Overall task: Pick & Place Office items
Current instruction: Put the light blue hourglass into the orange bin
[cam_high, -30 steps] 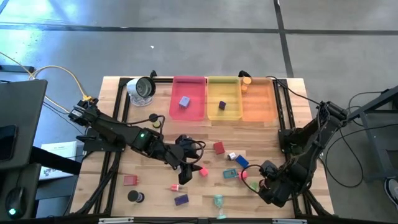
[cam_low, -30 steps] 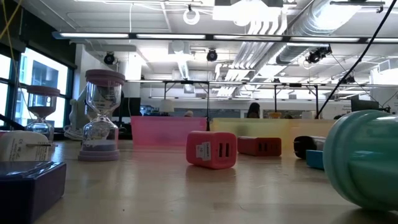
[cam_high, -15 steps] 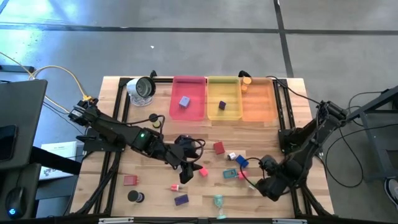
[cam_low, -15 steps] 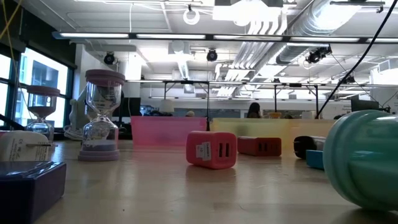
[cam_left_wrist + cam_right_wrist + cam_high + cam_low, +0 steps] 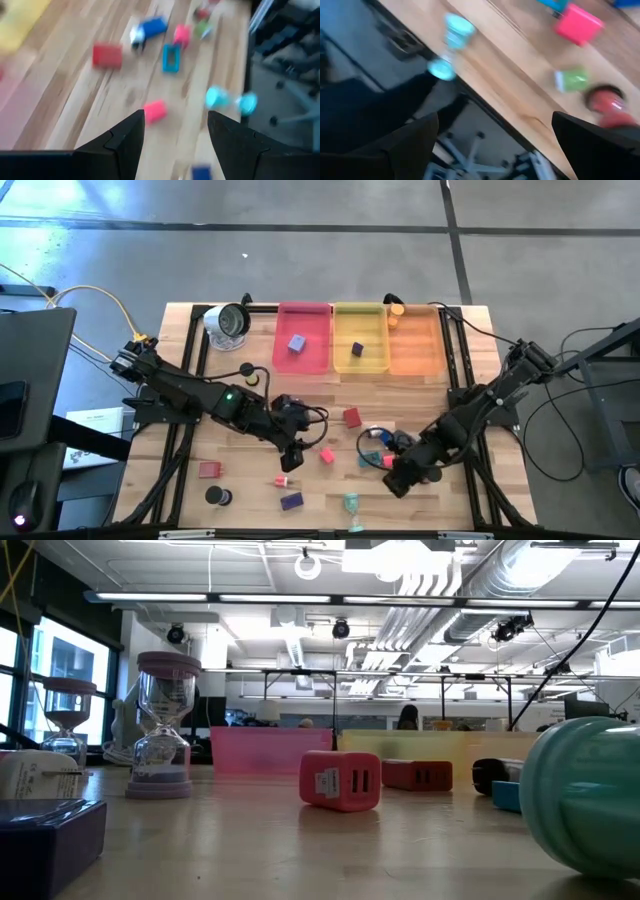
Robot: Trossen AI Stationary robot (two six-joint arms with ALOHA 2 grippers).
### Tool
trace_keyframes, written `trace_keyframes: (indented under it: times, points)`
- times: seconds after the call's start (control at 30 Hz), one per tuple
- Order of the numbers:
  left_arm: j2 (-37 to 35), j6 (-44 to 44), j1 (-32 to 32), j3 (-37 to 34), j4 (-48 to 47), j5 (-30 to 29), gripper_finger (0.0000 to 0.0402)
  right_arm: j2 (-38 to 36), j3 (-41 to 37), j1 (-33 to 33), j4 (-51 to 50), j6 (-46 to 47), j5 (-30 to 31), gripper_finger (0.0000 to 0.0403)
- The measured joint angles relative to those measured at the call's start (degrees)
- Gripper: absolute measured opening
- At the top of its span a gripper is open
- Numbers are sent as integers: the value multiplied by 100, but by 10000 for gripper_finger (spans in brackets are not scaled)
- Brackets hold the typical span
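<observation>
- Wooden tabletop [image 5: 240, 485] is seen from above, with three tinted trays at its far edge: pink tray [image 5: 303, 340], yellow tray [image 5: 360, 338], orange tray [image 5: 416, 345]; a grey floor lies beyond.
- Most office items are scattered across the near middle: a red block [image 5: 351, 417], a pink block [image 5: 326, 455], a teal frame [image 5: 371, 458], a blue block [image 5: 388, 440], a purple block [image 5: 291, 501] and a teal hourglass [image 5: 351, 503]. Two small pieces already lie in the pink and yellow trays.
- Left claw [image 5: 291, 460] is held high over the middle of the tabletop, its fingers [image 5: 125, 140] spread with nothing between them; the pink block shows just ahead of them in the left wrist view [image 5: 154, 110].
- Right claw [image 5: 397, 480] is placed at the near right, beside the teal frame; its fingers [image 5: 410, 137] are spread wide and nothing is held.
- Step in hand, as judged: an approach for a pick, with no item yet gripped by either arm.
- For the next move, the left claw would need to be lowered around the pink block and pressed onto its short sides, then carried to a tray.
- From above the pink block's long axis cannot be made out; in the left wrist view it looks slightly elongated, slanting across the wood grain.
</observation>
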Motion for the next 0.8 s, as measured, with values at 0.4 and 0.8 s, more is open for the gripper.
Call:
trace_keyframes:
  times: [0.4,0.8]
  points:
    - [0,540,-404,0,-2042,1008,212,0,2,-60,2902,452,1350,380]
    - [0,1108,-879,0,-2512,1460,212,-33,2,119,2609,271,3396,380]
